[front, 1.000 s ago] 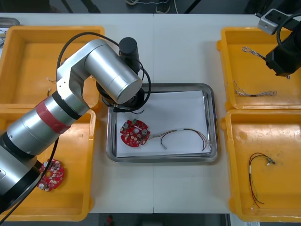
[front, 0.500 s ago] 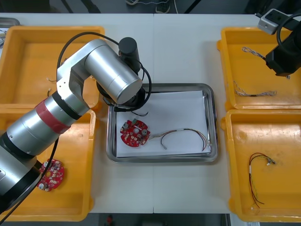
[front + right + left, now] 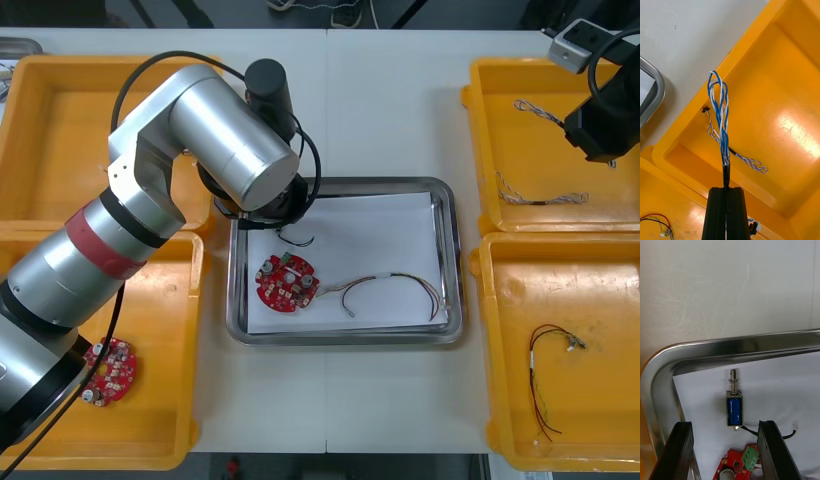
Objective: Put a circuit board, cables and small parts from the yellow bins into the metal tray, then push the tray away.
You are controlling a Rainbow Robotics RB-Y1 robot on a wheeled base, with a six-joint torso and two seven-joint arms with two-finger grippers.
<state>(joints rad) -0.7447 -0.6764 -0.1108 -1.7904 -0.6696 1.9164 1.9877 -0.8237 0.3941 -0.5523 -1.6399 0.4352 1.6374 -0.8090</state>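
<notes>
Tabletop (image 3: 390,110) centre: the small metal part (image 3: 734,408) lies in the metal tray (image 3: 662,363) between the spread fingers of the left gripper (image 3: 725,424), so rise straight up; the right gripper (image 3: 726,193) clamps a twisted blue and white cable (image 3: 719,108) over its yellow bin (image 3: 782,75); release it low in the tray

The left arm (image 3: 150,210) is reaching in from the near left, wrist bending steeply down, the left end effector (image 3: 725,423) holding its fingers apart. At the far right, the right end effector (image 3: 725,189) is pinching a twisted blue and white cable (image 3: 720,108).
</notes>
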